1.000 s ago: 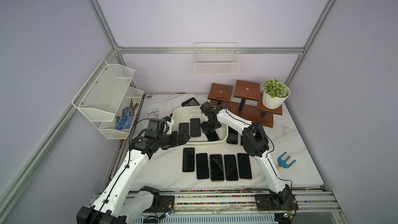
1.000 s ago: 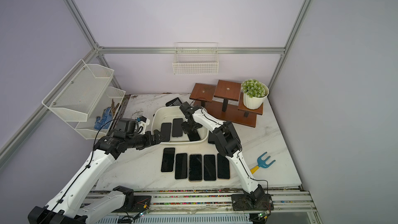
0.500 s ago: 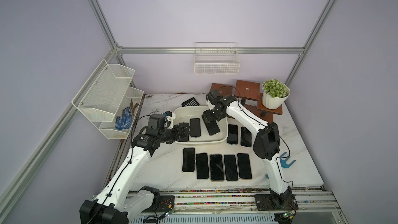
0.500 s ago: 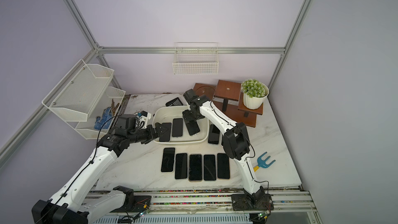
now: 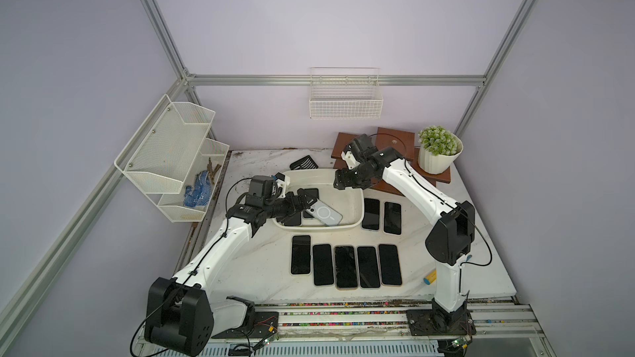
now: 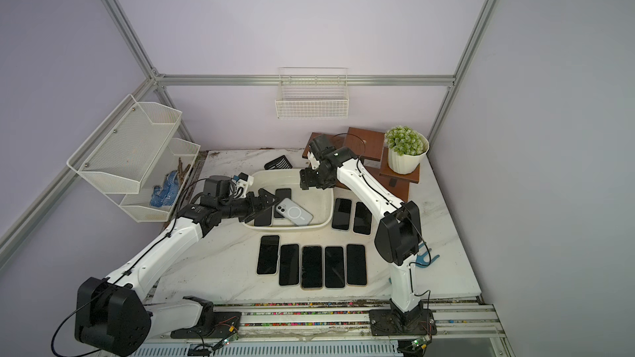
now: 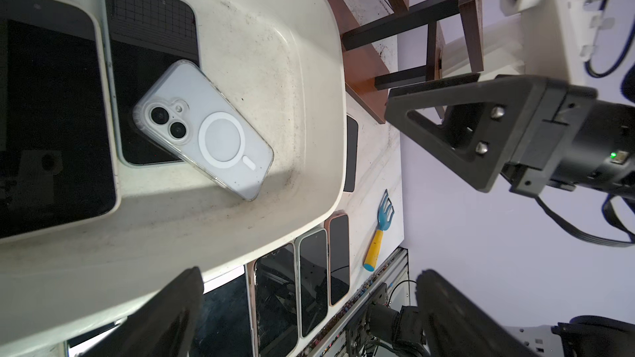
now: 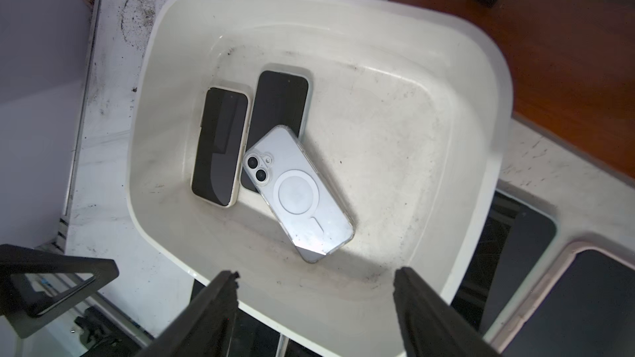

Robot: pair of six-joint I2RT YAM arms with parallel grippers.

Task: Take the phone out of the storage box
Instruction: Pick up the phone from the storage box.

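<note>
1. three phones lie in the box [image 5: 347, 197] in both top views: a cased phone [image 5: 324, 214], face down and aslant, and two dark phones [image 6: 264, 218]. seven outer phones [image 5: 345, 266] lie on the table [image 5: 261, 269].
2. top views, tools: left gripper [image 5: 307, 200] hovers over the box's left side, jaws spread wide, holding nothing. right gripper [image 5: 348, 185] hangs above the far right corner, jaws apart, empty.
3. left wrist: the cased phone's camera end rests on a dark phone, its other end on the box floor near the wall, so it sits tilted.
4. right wrist: looks down into the box; all three phones lie untouched, none between the fingers [image 8: 213, 307].
5. likely hazards:
   - a pinch on the tilted case may slide it or scrape the screen beneath.
   - the wall may catch a phone's end on the lift.
   - the two arms, both close over one box, may collide.
</note>
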